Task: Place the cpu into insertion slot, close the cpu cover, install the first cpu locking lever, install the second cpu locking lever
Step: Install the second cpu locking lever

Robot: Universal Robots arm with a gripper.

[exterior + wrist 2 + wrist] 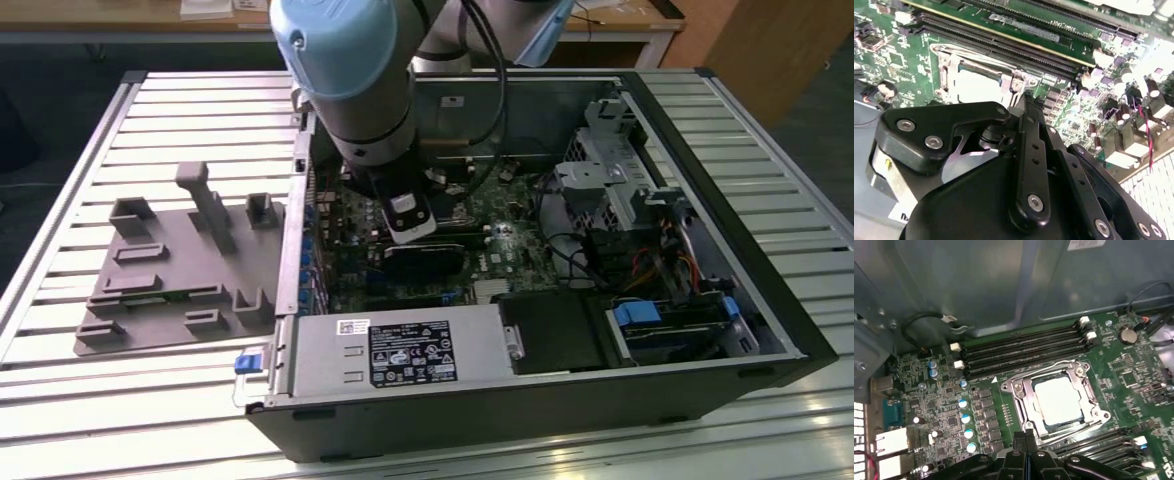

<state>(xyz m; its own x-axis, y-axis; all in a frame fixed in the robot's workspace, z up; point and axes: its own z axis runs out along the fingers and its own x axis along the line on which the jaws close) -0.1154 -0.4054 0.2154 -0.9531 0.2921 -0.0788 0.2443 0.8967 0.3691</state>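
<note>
Showing an open computer case [561,330] lying on a slatted metal desk [160,100], with the robot arm [350,70] reaching down into it over the green motherboard [1134,375]. In the first wrist view the cpu [1058,401], its pale metal top bright under the light, sits flat inside the insertion slot [1026,426], so placing looks done. The cpu cover [1021,390] lies down around the chip as a silvery frame. Whether either locking lever is latched cannot be told. The claw [1025,436] hangs just beside the socket's edge, fingers pressed together with nothing between them
</note>
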